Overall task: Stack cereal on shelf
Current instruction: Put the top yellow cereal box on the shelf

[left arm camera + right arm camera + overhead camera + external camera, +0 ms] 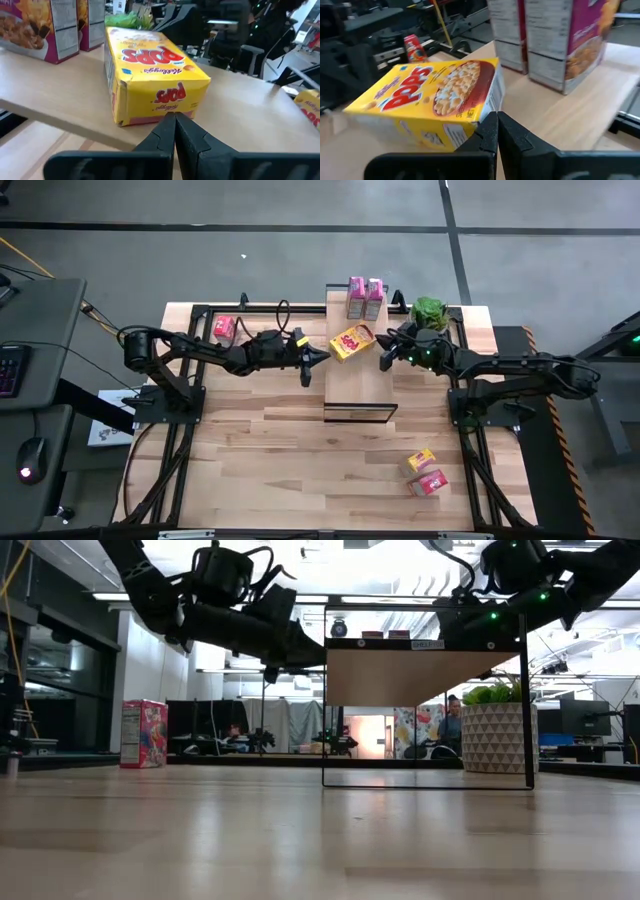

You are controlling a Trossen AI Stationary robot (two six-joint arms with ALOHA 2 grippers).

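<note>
Lying flat on the shelf (358, 385), a yellow cereal box (351, 342) sits between the two end effectors. The left end effector (322, 358) is fully closed and holds nothing; in the left wrist view its fingers (185, 137) are pressed together, with the tips right at the short end of the yellow box, but I cannot tell if they really touch it. The right end effector (383, 360) is also fully closed and empty; its tips come just beside the opposite side of the same box, and contact there is not clear either.

Both arms reach in over the bench (290, 450) from their own sides, stretched almost level, with the wrists pointing toward each other across the shelf. In the low view they hang above the height of the shelf board.

Two pink cereal boxes (364, 297) stand upright side by side at the far end of the shelf. A red cereal box (224, 329) stands on the bench behind the left arm. One more yellow box (420, 461) and another red box (428, 482) lie together on the bench near the right front corner. A green potted plant (430, 311) stands on the bench just beside the far end of the shelf.
</note>
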